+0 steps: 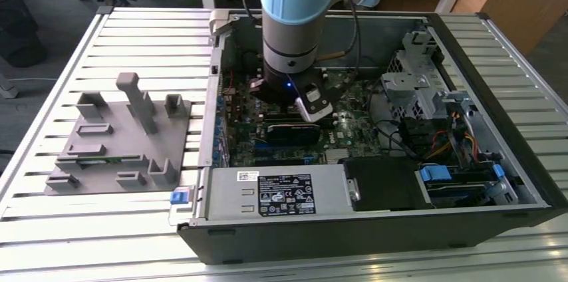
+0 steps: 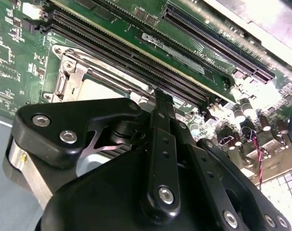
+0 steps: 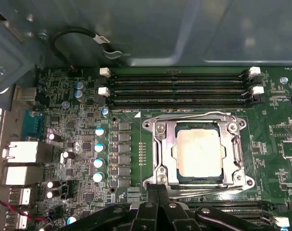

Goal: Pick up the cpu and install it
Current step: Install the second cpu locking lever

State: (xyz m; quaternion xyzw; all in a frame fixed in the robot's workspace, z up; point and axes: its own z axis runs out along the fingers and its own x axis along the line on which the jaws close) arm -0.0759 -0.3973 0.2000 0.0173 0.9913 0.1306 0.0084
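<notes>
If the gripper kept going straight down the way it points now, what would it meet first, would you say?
Most likely the metal socket frame at the edge of the cpu, which already sits in the socket. The gripper hangs just beside the frame; depth is unclear.

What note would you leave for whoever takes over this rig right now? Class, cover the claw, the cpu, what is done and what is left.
Claw: shut, holding nothing, at the socket's edge inside the open computer case.
Cpu: lying flat in the motherboard socket, metal frame around it.
Done: cpu picked up and placed in the socket.
Left: cannot tell whether the frame is latched.
</notes>
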